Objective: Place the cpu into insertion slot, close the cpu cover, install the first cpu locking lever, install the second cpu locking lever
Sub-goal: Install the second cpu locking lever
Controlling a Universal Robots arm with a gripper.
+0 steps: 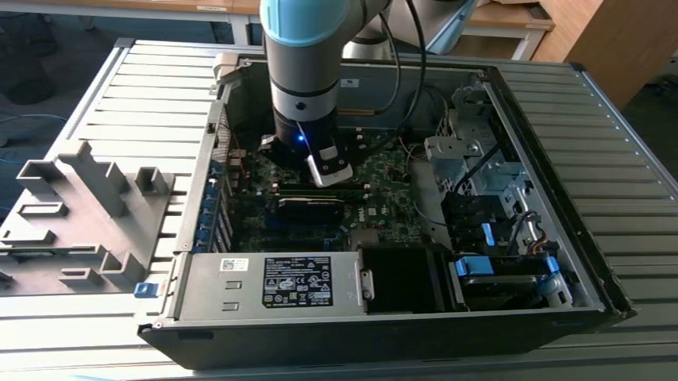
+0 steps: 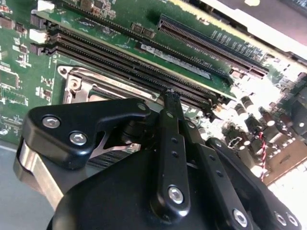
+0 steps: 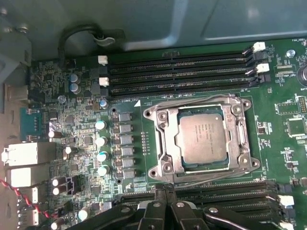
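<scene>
- The cpu [image 3: 200, 139] is sitting flat in the insertion slot [image 3: 178, 168], silvery top facing up, in the first wrist view.
- The cpu cover [image 3: 200, 103] is lying down around the chip as a metal frame; whether both locking levers are hooked, I cannot tell.
- The gripper [image 3: 165, 189] is hovering just beside the socket's edge, over the memory slots [image 3: 182, 72], fingers pinched together and holding nothing.
- In the exterior view the arm [image 1: 302, 71] is reaching down into the open computer case [image 1: 551, 198] resting on the desk [image 1: 127, 87].
- Risk, as judgement: fingertips are working close to the slot ridges, so a small lateral error could be scraping the board or catching a slot latch.
- Risk: pressing on an unseated frame could be stressing the socket.
</scene>
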